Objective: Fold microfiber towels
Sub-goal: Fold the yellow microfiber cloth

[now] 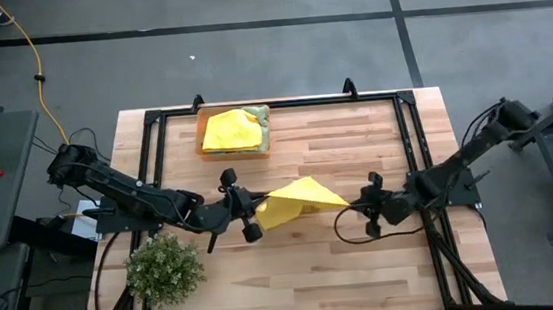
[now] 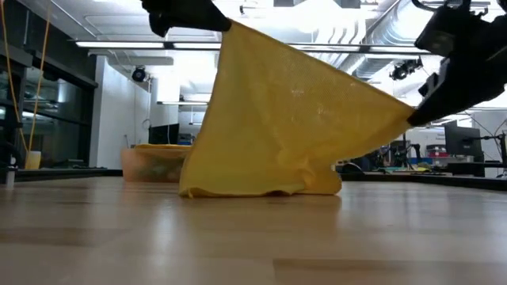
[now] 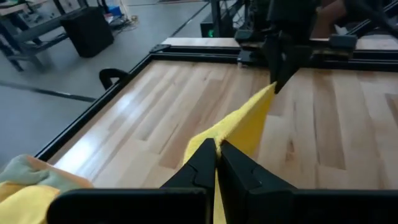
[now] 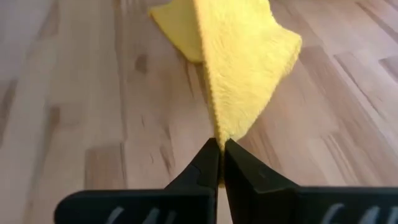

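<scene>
Two grippers: both clamped on one yellow towel, stretched between them mid-table.
Table: wooden, black frame round it; clock directions read on the high view.
Orange tray: at 11 o'clock of table centre, holding a pile of towels, yellow on top, light green at the edge.
Plant: at 8 o'clock, well apart from the work.
Yellow towel detail: upper edge held taut in the air, lower part sagging, bottom bunched and touching the wood in the low view.
Left gripper: fingers pinched together on the towel's 9 o'clock corner.
Right gripper: fingers pressed together on the 3 o'clock corner; thin edge of cloth between them.
Handling: judged light, limp, fluffy, not fragile; drapes and creases freely, may slip from a shallow pinch.
Where to hold: corners or edge, deep enough; keep both corners level so the fold lands square.
</scene>
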